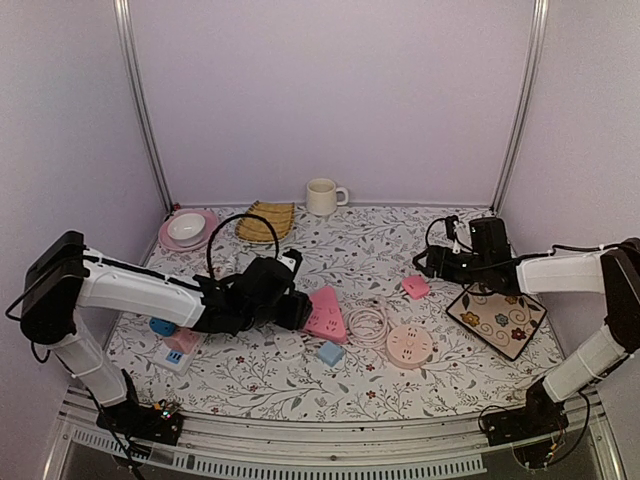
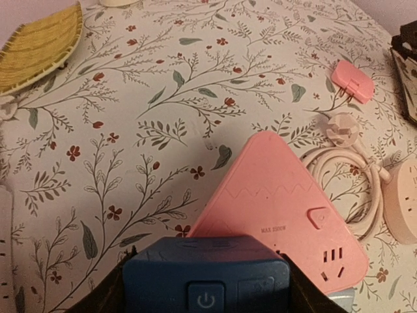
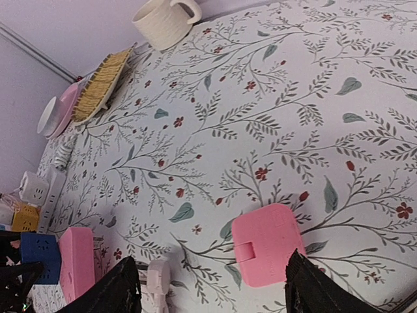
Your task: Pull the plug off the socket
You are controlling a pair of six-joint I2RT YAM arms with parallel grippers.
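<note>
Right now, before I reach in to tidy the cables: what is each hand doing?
Left hand: closed on the blue cube adapter.
Right hand: open, holding nothing; the pink plug lies loose below it.

Open counter (image 1: pixel 380 245) runs from the mug (image 1: pixel 322 196) and yellow dish (image 1: pixel 265 221) forward to the pink plug (image 1: pixel 415 287). The front middle is crowded: triangular socket (image 1: pixel 325 315), coiled cable (image 1: pixel 368 322), round socket (image 1: pixel 409 346) and blue cube (image 1: pixel 330 352) lie close together. A blue block (image 2: pixel 205 274) clamped in the left fingers (image 2: pixel 104 301) closes the socket's left edge. The tray (image 1: pixel 497 318) bars the right, the power strip (image 1: pixel 178 355) the left.
</note>
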